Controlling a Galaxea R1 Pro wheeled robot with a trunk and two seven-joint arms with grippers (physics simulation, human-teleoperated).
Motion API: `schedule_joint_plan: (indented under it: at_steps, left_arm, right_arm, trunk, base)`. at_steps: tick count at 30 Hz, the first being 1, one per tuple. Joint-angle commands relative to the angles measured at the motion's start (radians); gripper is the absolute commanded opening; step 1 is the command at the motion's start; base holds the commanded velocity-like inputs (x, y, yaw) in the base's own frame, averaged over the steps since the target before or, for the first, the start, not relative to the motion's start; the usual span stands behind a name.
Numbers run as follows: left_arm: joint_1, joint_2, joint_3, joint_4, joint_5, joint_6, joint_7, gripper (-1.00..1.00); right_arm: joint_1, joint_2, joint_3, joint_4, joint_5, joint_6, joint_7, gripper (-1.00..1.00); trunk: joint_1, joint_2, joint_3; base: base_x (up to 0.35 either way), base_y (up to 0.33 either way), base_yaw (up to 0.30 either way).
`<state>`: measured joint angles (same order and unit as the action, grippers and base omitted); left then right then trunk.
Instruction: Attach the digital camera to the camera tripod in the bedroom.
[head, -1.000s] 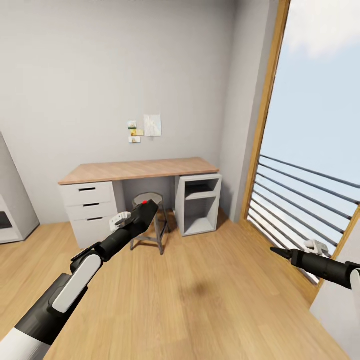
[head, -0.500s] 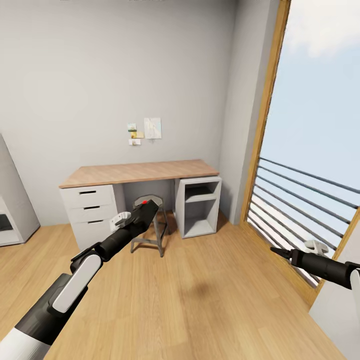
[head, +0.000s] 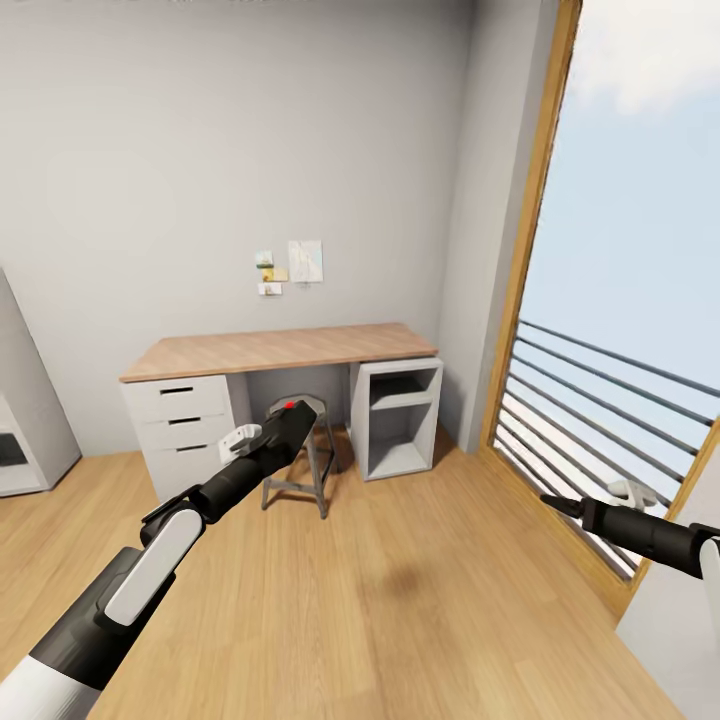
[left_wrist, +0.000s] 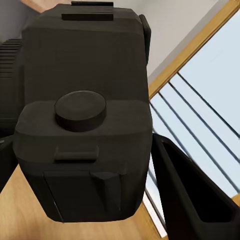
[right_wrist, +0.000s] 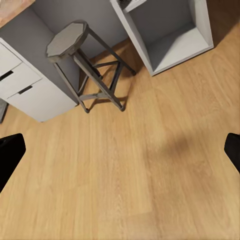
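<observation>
Two arms reaching forward over a light wood plank floor (head: 400, 590) in the bedroom. Left end effector (head: 283, 432) raised mid-scene, clamped on the digital camera (head: 287, 425) (small, black, red dot on top), held in the air in front of the stool (head: 298, 445). Close up from the left wrist: camera body (left_wrist: 85, 125) with a round knob on its upper face, one dark finger (left_wrist: 192, 192) pressed just beside it, wooden window frame and grey railing bars behind. Right end effector (head: 553, 505) low at the right, near the window railing (head: 600, 390); from the right wrist, only two black fingertips (right_wrist: 10, 157) at opposite edges, well apart, spread wide with nothing between them but floor.

Against the far pale grey wall: a wood-topped surface (head: 280, 350) with three white drawers (head: 180, 425) on the left and an open grey cubby unit (head: 400, 415) on the right. Stool tucked between them, dark metal legs, octagonal grey seat (right_wrist: 67, 37) (clearest from the right wrist). Several small notes and a paper sheet (head: 305, 260) pinned to the wall above. Part of a grey cabinet (head: 25, 430) at the far left edge. Tall window with a wooden frame (head: 530, 230) along the right, sky beyond.
</observation>
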<state>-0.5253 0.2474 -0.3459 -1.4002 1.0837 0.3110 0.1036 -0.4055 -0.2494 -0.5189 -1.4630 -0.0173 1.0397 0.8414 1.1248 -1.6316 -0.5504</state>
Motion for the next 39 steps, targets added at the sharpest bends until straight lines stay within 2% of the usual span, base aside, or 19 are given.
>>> schedule_joint_plan:
  at_steps: [1,11,15,17,23,39]
  left_arm:
    - [-0.001,0.001,-0.002,-0.002,0.009,0.002,0.008,-1.0]
    - [-0.001,0.0,-0.002,-0.002,0.009,0.0,0.008,-1.0]
    - [-0.001,0.0,-0.002,-0.002,0.009,0.0,0.008,-1.0]
    - [-0.001,0.0,-0.001,-0.001,0.009,0.0,0.008,-1.0]
    - [-0.001,0.0,-0.001,0.0,0.01,0.0,0.008,-1.0]
    - [-0.001,0.001,0.001,0.0,0.01,0.0,0.008,-1.0]
  right_arm:
    - [-0.001,0.0,-0.001,0.0,-0.001,0.008,0.002,1.0]
    - [-0.001,0.0,0.001,0.0,-0.001,0.008,0.002,1.0]
    - [-0.001,0.0,0.033,0.0,-0.001,0.008,0.001,1.0]
    - [-0.001,0.001,0.075,0.0,0.001,0.008,-0.001,1.0]
    - [-0.001,0.009,0.099,0.0,0.002,0.008,-0.007,1.0]
    - [-0.001,0.02,0.106,0.012,-0.001,0.008,-0.048,1.0]
  trunk:
    - [-0.004,0.007,0.002]
    - [-0.042,0.077,0.033]
    - [-0.058,0.105,0.046]
    - [-0.065,0.119,0.052]
    - [-0.088,0.161,0.071]
    - [-0.15,0.273,0.121]
  base:
    - [0.0,0.0,0.0]
    - [0.0,0.0,0.0]
    - [0.0,0.0,0.0]
    - [0.0,0.0,0.0]
    - [0.0,0.0,0.0]
    - [0.0,0.0,0.0]
